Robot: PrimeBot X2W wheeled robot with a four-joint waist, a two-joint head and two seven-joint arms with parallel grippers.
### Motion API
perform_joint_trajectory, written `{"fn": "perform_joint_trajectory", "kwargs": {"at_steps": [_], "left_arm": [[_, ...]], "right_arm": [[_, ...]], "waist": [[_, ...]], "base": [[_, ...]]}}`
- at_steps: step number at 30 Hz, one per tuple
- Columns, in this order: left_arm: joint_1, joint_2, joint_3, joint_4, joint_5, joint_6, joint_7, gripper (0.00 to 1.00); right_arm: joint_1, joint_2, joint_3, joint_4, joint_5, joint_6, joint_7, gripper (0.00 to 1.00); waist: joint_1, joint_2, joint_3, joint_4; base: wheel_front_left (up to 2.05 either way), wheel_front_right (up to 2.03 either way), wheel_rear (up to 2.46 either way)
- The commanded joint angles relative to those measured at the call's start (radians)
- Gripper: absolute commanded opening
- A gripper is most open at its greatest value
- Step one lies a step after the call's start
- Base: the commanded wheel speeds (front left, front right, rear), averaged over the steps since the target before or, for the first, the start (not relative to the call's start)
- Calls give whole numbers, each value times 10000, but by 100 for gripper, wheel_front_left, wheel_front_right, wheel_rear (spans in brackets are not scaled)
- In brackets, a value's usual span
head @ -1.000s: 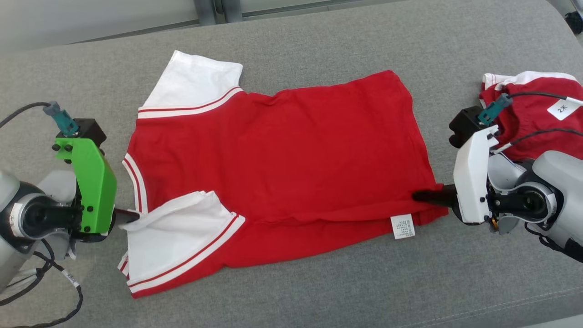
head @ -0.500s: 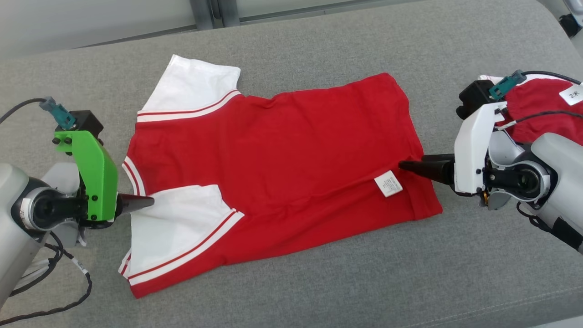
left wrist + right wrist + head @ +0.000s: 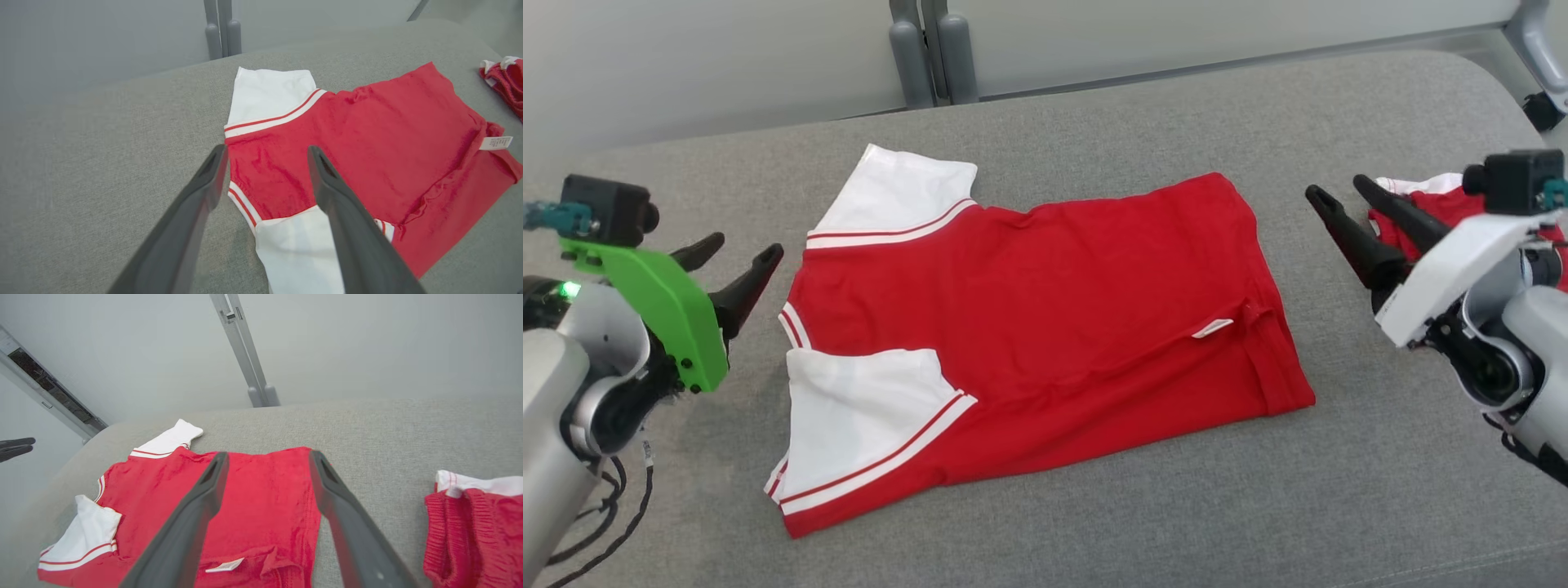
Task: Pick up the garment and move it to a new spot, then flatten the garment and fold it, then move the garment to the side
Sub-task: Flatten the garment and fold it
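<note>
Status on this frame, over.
Open: left gripper, right gripper, off the cloth. Red shirt part-folded on grey cushion. Second red garment by right gripper, apart.

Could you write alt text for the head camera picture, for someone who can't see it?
A red shirt with white sleeves lies partly folded on a grey cushion. The left gripper and the right gripper hover open at its two ends, touching nothing. A second red garment lies bunched by the right gripper.
</note>
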State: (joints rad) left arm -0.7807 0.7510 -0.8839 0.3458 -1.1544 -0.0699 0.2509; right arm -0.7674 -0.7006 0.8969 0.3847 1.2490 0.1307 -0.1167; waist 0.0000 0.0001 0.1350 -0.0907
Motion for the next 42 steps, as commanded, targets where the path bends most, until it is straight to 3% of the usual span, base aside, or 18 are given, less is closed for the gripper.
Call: {"fn": "perform_joint_trajectory", "kwargs": {"at_steps": [1, 5, 10, 12, 16, 19, 23, 28, 36, 42], "left_arm": [[369, 65, 132, -134, 247, 265, -648, 100], [1183, 44, 541, -855, 789, 1122, -2653, 100], [2554, 91, 1069, -1745, 1324, 2477, -4748, 100], [3179, -145, 1499, -2147, 1450, 2971, -5070, 100], [4459, -735, 2866, -3120, 2490, 3487, -5156, 100], [5614, -1328, 3908, -3632, 3558, 3501, -5151, 100], [6909, -2255, 5130, -3961, 4771, 3176, -5154, 100], [7911, -3242, 6143, -3670, 5604, 2396, -5157, 100], [8096, -3742, 6412, -2559, 5946, 1498, -5028, 100], [7852, -3857, 5924, -1335, 5425, 1220, -3563, 100]], "right_arm": [[372, 147, -130, 84, -307, -2, -588, 100], [1138, 390, -1170, 482, -1372, -4, -1422, 100], [2678, 1471, -4336, -116, -3686, -5, -1478, 100], [3488, 2098, -5559, -658, -4750, -4, -1478, 100], [5206, 3161, -7405, -1619, -6425, -5, -1481, 100], [6239, 3774, -7898, -2049, -7212, -2, -1482, 100], [6998, 4244, -8149, -2183, -7882, -4, -1482, 100], [7215, 4591, -8248, -1847, -8314, -5, -1325, 100], [6585, 4759, -8092, -862, -8696, -5, -308, 100], [6216, 4911, -7766, 41, -8771, -5, 764, 100]], "waist": [[0, -1, -221, 75], [0, -1, -398, 155], [0, -1, -482, 151], [0, -1, -500, 155], [0, -1, -491, 273], [0, -1, -456, 264], [0, -1, -386, 214], [0, -1, -309, 159], [0, -1, -269, 283], [0, -1, -297, 494]], "base": [[0, 0, 0], [0, 0, 0], [0, 0, 0], [0, 0, 0], [0, 0, 0], [0, 0, 0], [0, 0, 0], [0, 0, 0], [0, 0, 0], [0, 0, 0]]}}
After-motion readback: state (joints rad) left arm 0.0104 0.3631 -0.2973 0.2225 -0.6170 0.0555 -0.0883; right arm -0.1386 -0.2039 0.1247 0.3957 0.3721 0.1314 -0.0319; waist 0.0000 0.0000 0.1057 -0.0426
